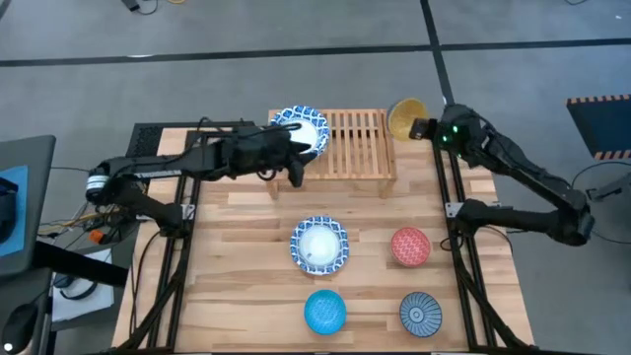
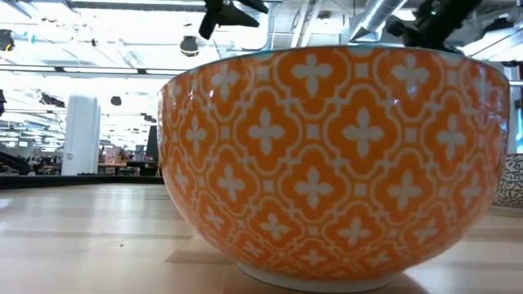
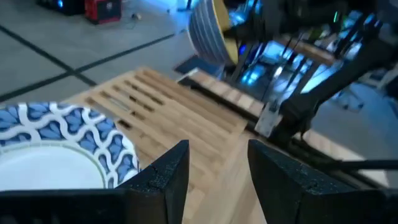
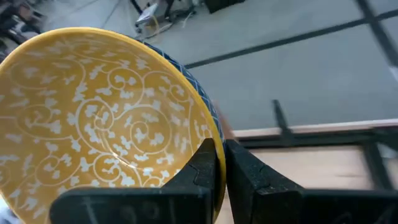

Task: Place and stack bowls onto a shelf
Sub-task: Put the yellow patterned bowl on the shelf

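A white bowl with a blue patterned rim [image 1: 304, 126] [image 3: 56, 155] sits on the left part of the slatted wooden shelf [image 1: 357, 143] [image 3: 155, 106]. My left gripper [image 1: 301, 158] [image 3: 217, 162] hovers open just beside that bowl on its near side, pointing along the shelf toward the right. My right gripper [image 1: 416, 126] [image 4: 222, 168] is shut on the yellow bowl [image 1: 404, 115] [image 4: 106, 112], off the shelf's far right corner. In the left wrist view the yellow bowl [image 3: 210, 28] stands on edge in the air. My right gripper pinches the yellow bowl's rim [image 4: 214, 134], one finger [image 4: 202, 165] on the yellow inner wall and the other on the blue outer wall. It reaches in from the table's right side. The bowl is lifted clear and tilted steeply.
On the tabletop near the shelf lie a blue-rimmed white bowl [image 1: 319, 244], a red bowl [image 1: 410, 247], a bright blue bowl [image 1: 324, 311] and a dark-blue radial bowl [image 1: 420, 314]. An orange-patterned bowl wall [image 2: 327, 163] fills the low view. The shelf's right half shows bare slats.
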`<action>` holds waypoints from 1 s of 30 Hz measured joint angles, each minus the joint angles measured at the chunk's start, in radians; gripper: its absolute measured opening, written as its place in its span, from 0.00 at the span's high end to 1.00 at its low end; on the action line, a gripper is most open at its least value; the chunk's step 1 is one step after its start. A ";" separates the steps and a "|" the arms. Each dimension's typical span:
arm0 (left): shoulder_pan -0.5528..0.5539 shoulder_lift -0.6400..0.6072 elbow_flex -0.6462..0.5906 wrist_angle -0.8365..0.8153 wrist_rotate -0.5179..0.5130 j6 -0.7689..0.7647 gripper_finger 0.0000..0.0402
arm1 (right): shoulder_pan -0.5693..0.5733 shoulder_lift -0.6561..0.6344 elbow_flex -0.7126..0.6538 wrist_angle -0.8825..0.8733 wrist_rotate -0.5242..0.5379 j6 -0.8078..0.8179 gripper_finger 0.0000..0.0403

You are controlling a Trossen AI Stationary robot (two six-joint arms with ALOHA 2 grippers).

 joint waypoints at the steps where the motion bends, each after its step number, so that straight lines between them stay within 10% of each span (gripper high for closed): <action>1: 0.000 0.008 0.007 -0.016 0.000 0.000 0.63 | -0.003 0.028 0.020 0.009 -0.017 0.007 0.90; 13: -0.002 0.012 0.030 -0.124 -0.001 0.025 0.64 | 0.020 0.502 0.411 -0.306 -0.201 -0.008 0.88; 30: -0.051 0.013 0.030 -0.279 -0.033 0.006 0.64 | 0.025 0.762 0.652 -0.510 -0.298 -0.116 0.86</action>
